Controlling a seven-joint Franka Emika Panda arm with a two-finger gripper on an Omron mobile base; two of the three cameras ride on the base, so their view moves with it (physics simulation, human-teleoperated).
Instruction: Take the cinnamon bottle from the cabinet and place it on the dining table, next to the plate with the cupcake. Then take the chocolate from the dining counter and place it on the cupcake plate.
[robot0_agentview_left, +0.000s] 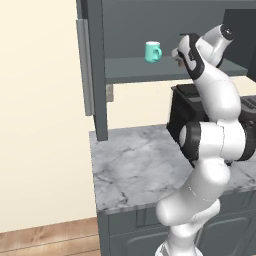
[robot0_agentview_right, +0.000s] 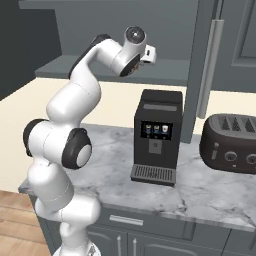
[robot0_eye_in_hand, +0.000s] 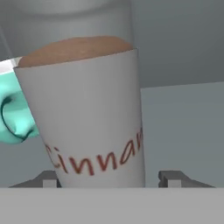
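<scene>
One cinnamon bottle stands on the shelf of the cabinet, with one teal mug beside it on the same shelf. In the hand view the bottle is very near, between the two fingertips of the end effector, which are spread wide and sit either side of its base, so the end effector is open and grips nothing. The bottle's long axis runs upright in that view, leaning a little; its white label carries red letters reading "Cinna", cut off at the bottle's right edge, with brown powder showing above. Its cap is cut off by the top of the hand view. The mug sits partly hidden behind the bottle's left side. On the marble tabletop below stand one coffee machine and one toaster. In the left base view the arm hides the bottle.
</scene>
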